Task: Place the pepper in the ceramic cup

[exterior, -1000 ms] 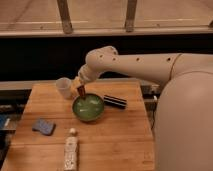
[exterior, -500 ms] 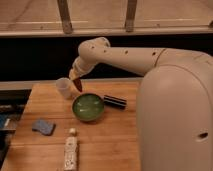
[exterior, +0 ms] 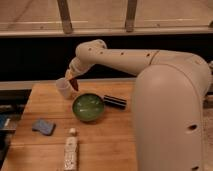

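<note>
The robot's white arm [exterior: 150,65] fills the right side of the view and reaches left across the back of the wooden tabletop [exterior: 115,145], its bulky body hiding the tabletop's right part. On the tabletop, near the middle, sits a wide green bowl [exterior: 88,107], upright and open. Just right of the bowl lies a dark cylinder [exterior: 115,101] on its side, close to the bowl's rim. Toward the front edge a long white bottle [exterior: 71,150] lies flat, its cap end pointing at the bowl, well apart from it. To the left of the bottle rests a small blue sponge [exterior: 43,126]. At the back left stands the cup [exterior: 64,88] — whitish, tapered, upright, just beside the bowl's upper-left rim but not touching it. The gripper [exterior: 73,77] hangs at the cup's right rim, at the end of the bent wrist, and it is clenched on the pepper [exterior: 74,85] — a dark-red sliver that points downward from the gripper, right against the cup's right edge. Whether the pepper's tip is inside the cup or beside it cannot be told.
</note>
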{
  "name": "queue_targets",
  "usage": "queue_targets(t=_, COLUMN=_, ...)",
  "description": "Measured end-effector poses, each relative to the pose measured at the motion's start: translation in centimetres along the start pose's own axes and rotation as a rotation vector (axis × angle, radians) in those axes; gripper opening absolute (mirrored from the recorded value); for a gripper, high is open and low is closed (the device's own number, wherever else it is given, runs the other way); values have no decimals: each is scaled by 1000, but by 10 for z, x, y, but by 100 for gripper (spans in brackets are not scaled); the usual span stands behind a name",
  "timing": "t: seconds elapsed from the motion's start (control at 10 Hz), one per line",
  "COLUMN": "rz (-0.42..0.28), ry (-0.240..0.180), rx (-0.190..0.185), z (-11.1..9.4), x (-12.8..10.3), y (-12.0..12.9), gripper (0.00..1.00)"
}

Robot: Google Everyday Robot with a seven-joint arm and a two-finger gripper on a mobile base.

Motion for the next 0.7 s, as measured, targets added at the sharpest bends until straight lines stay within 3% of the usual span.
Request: queue_targets(t=0.7, rz=-80, ry=-60, rx=-50, z=25, x=-39, y=10, gripper=20)
